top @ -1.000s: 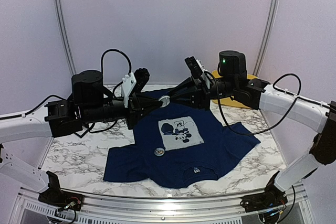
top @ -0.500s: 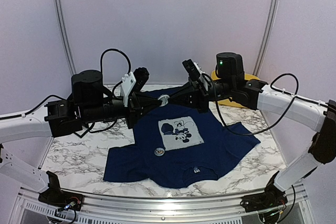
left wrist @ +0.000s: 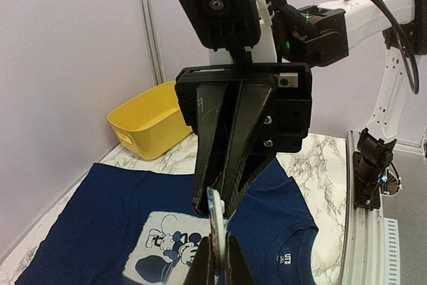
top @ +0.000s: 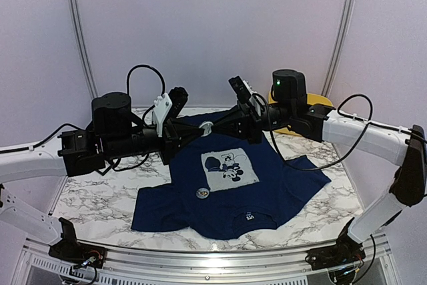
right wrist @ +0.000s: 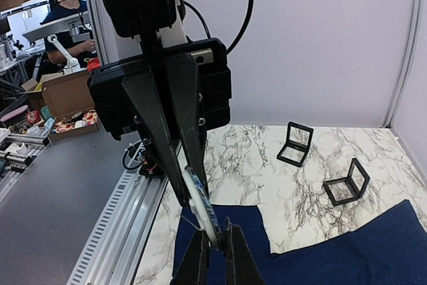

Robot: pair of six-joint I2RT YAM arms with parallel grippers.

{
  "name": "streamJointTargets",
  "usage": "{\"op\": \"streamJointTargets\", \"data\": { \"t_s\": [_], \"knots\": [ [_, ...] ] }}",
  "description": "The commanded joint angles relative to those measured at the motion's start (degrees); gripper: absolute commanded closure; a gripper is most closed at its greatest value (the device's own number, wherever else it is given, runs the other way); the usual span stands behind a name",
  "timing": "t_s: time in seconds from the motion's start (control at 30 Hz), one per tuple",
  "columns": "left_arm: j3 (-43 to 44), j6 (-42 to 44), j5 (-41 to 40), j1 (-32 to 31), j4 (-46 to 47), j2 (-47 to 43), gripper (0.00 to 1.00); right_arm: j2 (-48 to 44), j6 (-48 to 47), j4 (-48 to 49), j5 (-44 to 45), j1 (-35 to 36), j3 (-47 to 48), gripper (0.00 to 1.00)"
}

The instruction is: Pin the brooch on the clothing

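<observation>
Brooch: a small round disc (top: 208, 126) held up in the air between the two arms, above the far part of the shirt; from either wrist view it shows edge-on.
Left gripper: (left wrist: 217, 250) fingers pinched together on the near edge of the brooch, reaching in from the left.
Right gripper: (right wrist: 214, 243) fingers drawn close on the opposite edge of the same brooch, so the two grippers meet tip to tip on it.
Thin wire: a fine metal line sticks out beside the disc in the right wrist view. I cannot tell whether it is the pin.
T-shirt: navy blue (top: 283, 181), spread flat on the tabletop (top: 100, 198) with its collar toward the arm bases and its far hem under the grippers.
Print: a pale grey square with a cartoon mouse (top: 229, 168) on the chest, below the held brooch and apart from it.
Neck label: small and white (top: 250, 217), inside the collar at the near edge.
Second disc: a small round badge (top: 202, 193) lying on the shirt, just beside the print's near left corner, with neither gripper touching it.
Yellow tub: (left wrist: 150, 121) at the far right of the tabletop, off the shirt.
Black frames: two small open stands (right wrist: 295, 143) and (right wrist: 347, 183) on the bare marble at the far left, well apart from the shirt's edge.
</observation>
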Motion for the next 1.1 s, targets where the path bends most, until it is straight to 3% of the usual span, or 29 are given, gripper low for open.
{"op": "streamJointTargets", "data": {
  "t_s": [0.0, 0.23, 0.33, 0.63, 0.7, 0.73, 0.77, 0.9, 1.07],
  "knots": [
    [-0.6, -0.2, 0.0, 0.2, 0.5, -1.3, 1.00, 0.4, 1.8, 3.2, -1.7, 0.3, 1.2, 0.93],
    [-0.4, -0.2, 0.6, 0.2, 0.4, -1.0, 1.00, 0.4, 2.1, 3.1, -1.9, 0.4, 1.1, 0.93],
    [-0.4, -0.2, 0.6, 0.2, 0.5, -1.1, 1.00, 0.4, 1.8, 2.6, -1.8, 0.4, 1.2, 1.00],
    [-0.3, -1.5, -1.9, 0.3, 0.5, -0.4, 0.98, 0.3, 0.9, 2.3, -0.2, 0.8, 0.8, 1.00],
    [-0.1, -2.4, -4.8, 0.6, -0.7, -0.3, 0.56, 0.0, 1.6, 3.0, 2.7, 0.3, -0.2, 1.00],
    [-0.1, -2.9, -7.0, 0.8, -1.6, -0.5, 0.40, 0.0, 2.2, 3.5, 5.1, -0.4, -0.9, 1.00],
    [-0.2, -3.6, -8.9, 1.1, -2.6, -0.6, 0.32, 0.0, 2.9, 4.0, 7.9, -0.8, -1.8, 1.00],
    [-3.5, -11.5, -14.6, 4.0, -6.9, -1.0, 0.25, 0.2, 1.5, 4.5, 26.3, -1.2, -6.6, 1.00],
    [-13.5, -26.1, -15.2, 10.9, -9.5, 2.0, 0.37, 2.4, 2.0, 11.4, 34.7, -1.2, -13.7, 1.00]
  ]
}}
